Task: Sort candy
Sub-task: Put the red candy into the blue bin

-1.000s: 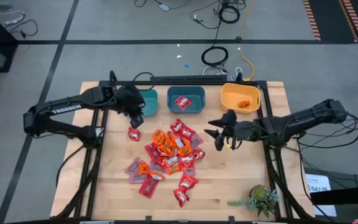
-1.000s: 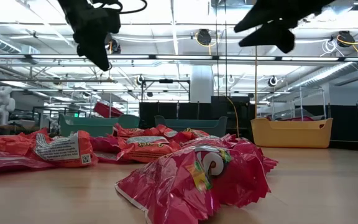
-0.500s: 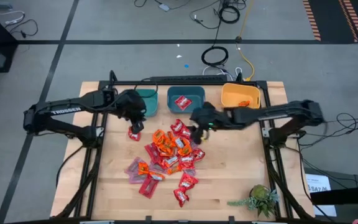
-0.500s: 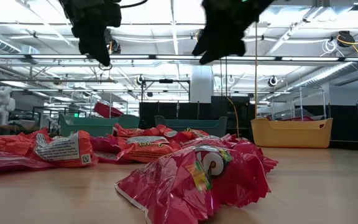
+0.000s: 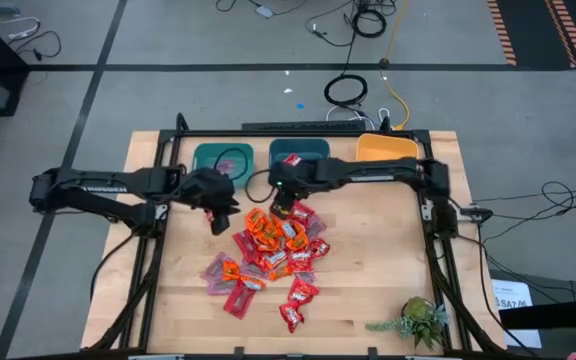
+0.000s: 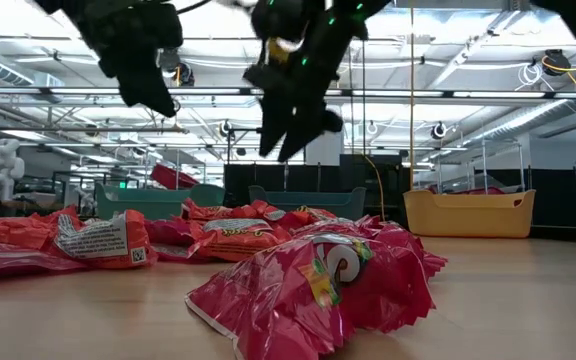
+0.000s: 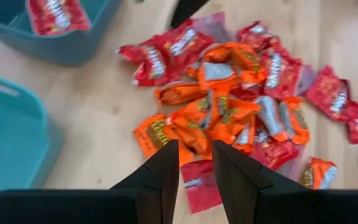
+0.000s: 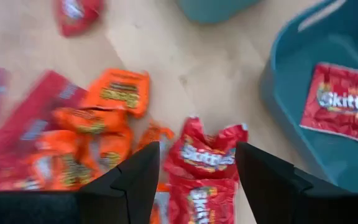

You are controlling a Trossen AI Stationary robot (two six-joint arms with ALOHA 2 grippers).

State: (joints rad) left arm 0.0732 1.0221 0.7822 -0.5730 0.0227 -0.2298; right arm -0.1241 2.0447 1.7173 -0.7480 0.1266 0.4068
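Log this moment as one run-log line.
task: sort candy | right gripper: open, empty, over red packet at pile's bin-side edge | left gripper: jaws narrowly apart, empty, beside pile | middle teal bin: one red packet inside

Hidden and unreadable items, as I see them from the console

Yellow bin [image 5: 386, 148]: partly covered by the right arm from above, so I cannot see its contents. Left teal bin [image 5: 219, 160]: contents too small for me to identify. Candy [image 5: 273, 245]: lower wrappers in the pile are buried under others. Red packet [image 8: 342, 103] in the middle teal bin [image 8: 291, 81]: cut off by the right wrist view's edge.
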